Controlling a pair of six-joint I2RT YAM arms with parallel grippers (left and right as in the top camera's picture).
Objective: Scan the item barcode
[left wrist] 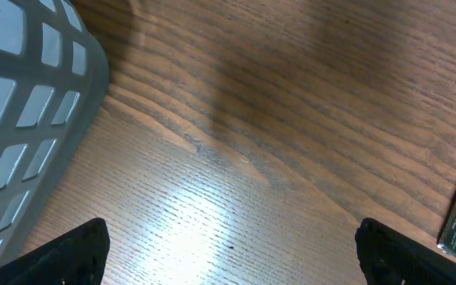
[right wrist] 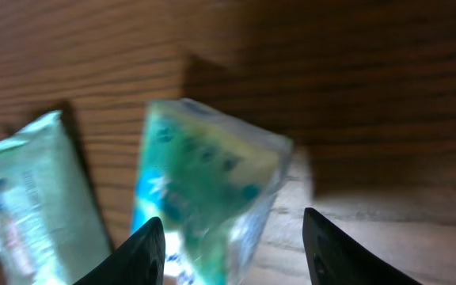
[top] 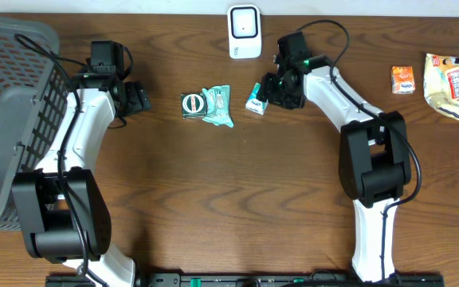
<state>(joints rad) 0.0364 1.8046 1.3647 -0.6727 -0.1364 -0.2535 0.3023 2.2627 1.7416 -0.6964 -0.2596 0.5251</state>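
Both arms are white with fat black joints (top: 373,171). The left arm (top: 78,135) has a thin black cable (top: 68,131) running along it, and the left gripper (top: 138,97) is black. The right arm (top: 337,100) has a black cord (top: 337,28) looping above it, a tiny green light (top: 303,60), and the black right gripper (top: 268,92). The fingertips (left wrist: 74,253) are black too.

Overhead light: bright and even across the counter (top: 237,199), crisp out to every edge, no glare.
Overhead shadows: soft, short, tucked close under both arms.
Left wrist glare: a pale sheen blooms on the wood grain low in view, and a dim band crosses the top.
Left wrist focus: grain sharp, basket (left wrist: 22,119) wall a touch soft, left pincer (left wrist: 232,253) tips just dark blobs.
Right wrist blur: heavy smear, teal packet (right wrist: 204,190) print unreadable, right pincer (right wrist: 232,253) tips fuzzy.
Right wrist light: dim, deep shadow upper right, one bright patch of wood low right.
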